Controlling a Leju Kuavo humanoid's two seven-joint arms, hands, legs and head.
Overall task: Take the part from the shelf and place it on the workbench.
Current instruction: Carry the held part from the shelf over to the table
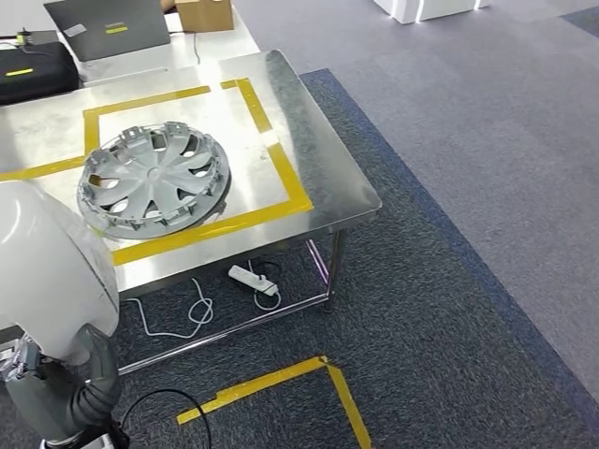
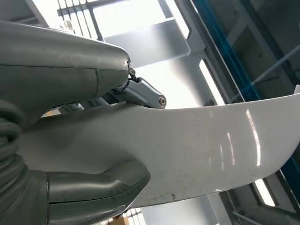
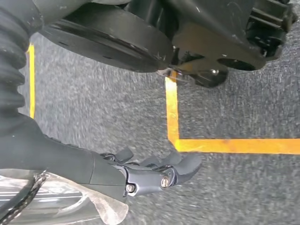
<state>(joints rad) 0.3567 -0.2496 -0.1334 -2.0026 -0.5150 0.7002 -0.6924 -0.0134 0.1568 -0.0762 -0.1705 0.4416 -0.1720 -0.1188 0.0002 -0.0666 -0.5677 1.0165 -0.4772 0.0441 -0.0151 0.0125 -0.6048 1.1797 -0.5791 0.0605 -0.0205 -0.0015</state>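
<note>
- Steel desk (image 1: 332, 187) w/ shiny top, yellow tape rectangle (image 1: 279, 159) marked on it.
- Under desk: white power strip (image 1: 252, 280) and white cable (image 1: 191, 313) on floor.
- Floor: dark blue-grey carpet (image 1: 438, 355) near desk, lighter grey carpet (image 1: 459, 103) beyond; yellow tape corner (image 1: 332, 374) on it.
- Behind desk: cardboard box (image 1: 205, 14), grey laptop (image 1: 109, 26), black case (image 1: 36, 70).
- Left wrist view: bright ceiling light panels (image 2: 212, 82) btw. beams.
</note>
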